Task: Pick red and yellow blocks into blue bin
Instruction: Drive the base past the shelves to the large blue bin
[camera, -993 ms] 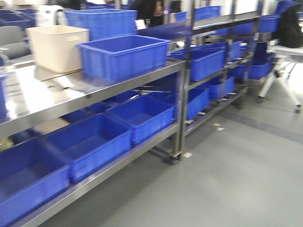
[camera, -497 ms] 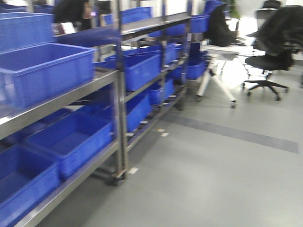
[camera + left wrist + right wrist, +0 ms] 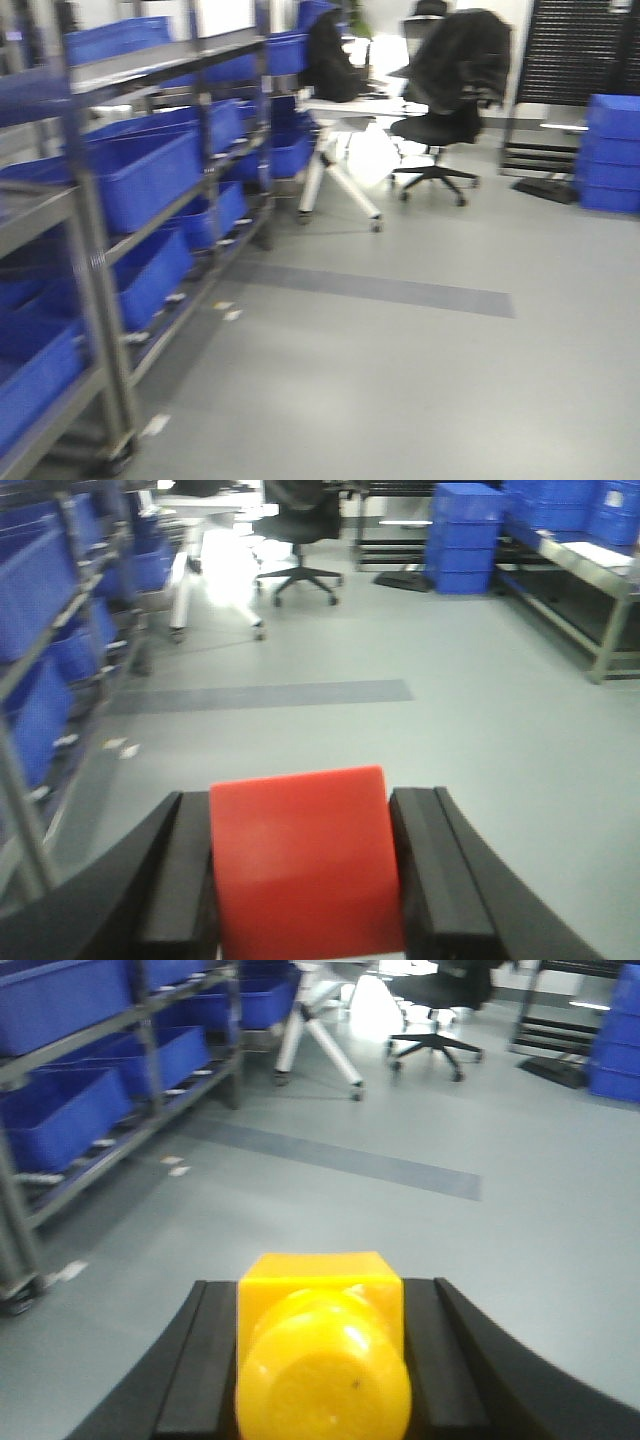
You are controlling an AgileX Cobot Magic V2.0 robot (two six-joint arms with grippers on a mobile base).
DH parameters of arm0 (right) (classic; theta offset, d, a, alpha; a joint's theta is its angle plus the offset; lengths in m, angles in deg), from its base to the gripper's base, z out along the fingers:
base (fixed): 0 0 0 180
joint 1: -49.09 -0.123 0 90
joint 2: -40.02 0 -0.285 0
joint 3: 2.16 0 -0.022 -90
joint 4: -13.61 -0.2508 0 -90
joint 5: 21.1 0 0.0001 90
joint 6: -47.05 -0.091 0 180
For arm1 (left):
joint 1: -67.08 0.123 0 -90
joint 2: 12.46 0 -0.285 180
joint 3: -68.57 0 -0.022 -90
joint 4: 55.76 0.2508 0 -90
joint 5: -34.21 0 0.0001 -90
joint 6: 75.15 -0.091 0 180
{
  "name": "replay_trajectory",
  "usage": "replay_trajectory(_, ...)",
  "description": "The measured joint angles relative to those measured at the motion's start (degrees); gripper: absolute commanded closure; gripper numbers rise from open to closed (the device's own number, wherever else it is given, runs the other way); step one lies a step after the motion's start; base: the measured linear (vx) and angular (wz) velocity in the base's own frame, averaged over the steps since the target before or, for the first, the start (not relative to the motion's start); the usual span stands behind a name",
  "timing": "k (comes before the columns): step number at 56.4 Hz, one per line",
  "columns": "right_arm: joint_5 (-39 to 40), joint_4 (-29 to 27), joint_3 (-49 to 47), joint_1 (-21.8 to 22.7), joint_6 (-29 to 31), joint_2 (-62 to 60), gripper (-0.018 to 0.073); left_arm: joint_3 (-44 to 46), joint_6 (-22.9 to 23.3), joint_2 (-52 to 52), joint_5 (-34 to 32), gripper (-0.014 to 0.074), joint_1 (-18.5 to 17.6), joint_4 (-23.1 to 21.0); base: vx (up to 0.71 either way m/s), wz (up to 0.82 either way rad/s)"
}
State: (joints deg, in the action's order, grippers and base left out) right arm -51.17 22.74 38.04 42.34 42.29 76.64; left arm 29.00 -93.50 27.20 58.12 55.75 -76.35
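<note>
red block (image 3: pixel 300 865): plain red, smooth flat face, no studs showing from this angle. Bottom centre of the left wrist view, held off the floor.
left gripper (image 3: pixel 305 875): clamped on the red block, with black fingers (image 3: pixel 185 880) tight against both side faces.
yellow block (image 3: pixel 320 1355): bright yellow, square body with one big round stud facing the camera. Bottom centre of the right wrist view.
right gripper (image 3: pixel 320 1365): pinching the yellow block, black fingers (image 3: pixel 210 1360) flush on its left and right sides.
step: both picks look done. I judge this as the carry stage, with nothing dropped yet.
blue bin: cannot tell which one is the target, and no crate sits under either gripper.
next move: likely get the target bin within arm reach, bring each gripper over its opening, then release. Grips need to hold until then.
blue crates (image 3: pixel 140 180): many, on the left edge of the front view, filling the shelves.
steel rack (image 3: pixel 95 300): shiny uprights at left, on casters, holding those crates.
floor (image 3: pixel 400 400): plain grey, fills the lower right of the front view, with a darker strip (image 3: pixel 380 290) across the middle.
office chair (image 3: pixel 440 120): black, top centre, with a dark coat over the back.
crate stack (image 3: pixel 610 150): blue, at the right edge.
image quality: front view is blurred, so fine detail is unreadable.
</note>
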Motion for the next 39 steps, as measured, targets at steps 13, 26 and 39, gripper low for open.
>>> replay_trajectory(13, 0.00, 0.00, 0.00, 0.00, 0.00, 0.00, 0.0569, 0.00, 0.00, 0.00, 0.00, 0.0594, 0.00, 0.00, 0.52, -0.49)
replay_trajectory(26, -0.05, 0.00, 0.00, 0.00, 0.00, 0.00, 0.0569, 0.00, 0.00, 0.00, 0.00, 0.0594, 0.00, 0.00, 0.52, -0.28)
replay_trajectory(39, -0.17, 0.00, 0.00, 0.00, 0.00, 0.00, 0.0569, 0.00, 0.00, 0.15, 0.00, 0.0594, 0.00, 0.00, 0.51, 0.25)
